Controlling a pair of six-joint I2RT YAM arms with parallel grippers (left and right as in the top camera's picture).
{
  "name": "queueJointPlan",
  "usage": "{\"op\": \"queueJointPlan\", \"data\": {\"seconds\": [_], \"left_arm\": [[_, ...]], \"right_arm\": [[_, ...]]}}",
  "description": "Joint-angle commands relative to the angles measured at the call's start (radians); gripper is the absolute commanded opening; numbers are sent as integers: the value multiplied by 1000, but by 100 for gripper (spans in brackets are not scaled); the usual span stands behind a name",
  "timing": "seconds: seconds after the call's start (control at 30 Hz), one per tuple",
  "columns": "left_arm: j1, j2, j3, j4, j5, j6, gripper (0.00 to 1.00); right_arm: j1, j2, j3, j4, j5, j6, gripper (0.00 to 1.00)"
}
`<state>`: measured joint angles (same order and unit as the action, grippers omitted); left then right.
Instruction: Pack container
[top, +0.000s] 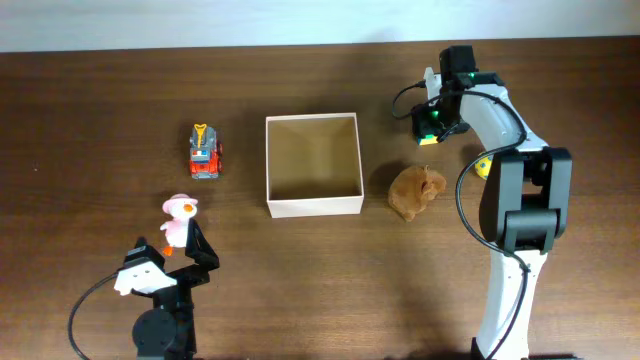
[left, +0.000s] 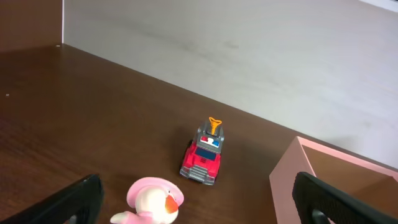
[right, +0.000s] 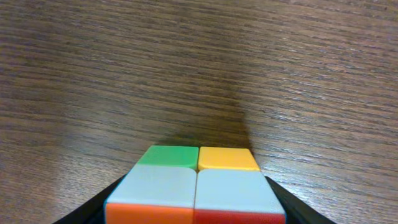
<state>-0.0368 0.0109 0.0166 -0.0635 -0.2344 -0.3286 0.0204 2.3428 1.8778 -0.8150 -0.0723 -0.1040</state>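
Multicoloured cube (right: 196, 190) is between the right claw's open fingers: grip it, centre it over the container (top: 313, 206), lower, then release.

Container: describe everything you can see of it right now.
The container is a square, shallow, open-topped box with thin white walls and a tan, cardboard-looking inside. It is empty and sits flat and upright on the table, between the toy fire truck and the brown toy, apart from both. Nothing else touches it.

Open-topped container (top: 313, 206) flanked by fire truck (top: 205, 152) and brown toy (top: 415, 191).
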Motion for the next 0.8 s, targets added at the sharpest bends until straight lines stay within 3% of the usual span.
{"op": "queueJointPlan", "data": {"seconds": [0.0, 0.77], "left_arm": [[2, -5, -8, 2, 10, 16, 99], [2, -5, -8, 2, 10, 16, 99]], "right_arm": [[6, 21, 5, 0, -6, 8, 65], [6, 24, -34, 30, -6, 8, 65]]}}
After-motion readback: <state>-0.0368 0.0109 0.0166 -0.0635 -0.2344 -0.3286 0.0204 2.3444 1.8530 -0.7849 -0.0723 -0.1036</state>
